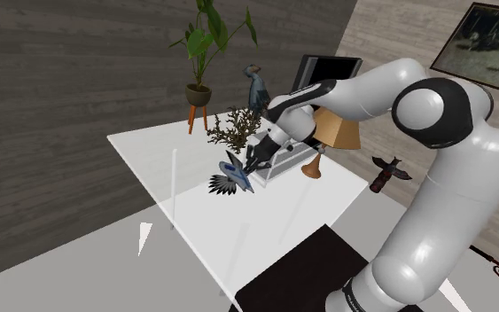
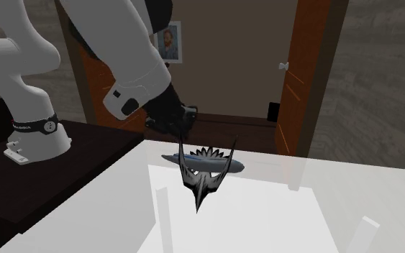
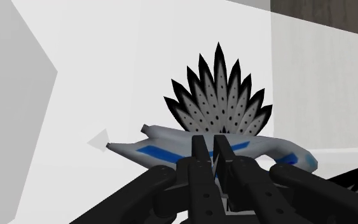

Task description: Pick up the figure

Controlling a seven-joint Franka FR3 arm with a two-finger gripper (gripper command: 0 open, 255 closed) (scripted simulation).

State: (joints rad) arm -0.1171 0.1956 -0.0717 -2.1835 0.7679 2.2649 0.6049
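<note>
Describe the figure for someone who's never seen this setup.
At the white table, in the black gripper, is the bird figure. Its slim grey body has blue stripes and a fan of black spiky feathers, unlike the brown branchy ornament and the tan-shaded lamp beyond it.

The desk (image 1: 163,151) is white, with a smooth and slightly shiny top. Near its far side stand a dark ornament (image 1: 231,131) made of bare branches and a lamp (image 1: 336,131) with a tan shade and a brown foot. Closer to the middle is the figure (image 1: 232,174), grey-blue with a black fan of feathers. Whether it rests on the top, I cannot tell.
</note>
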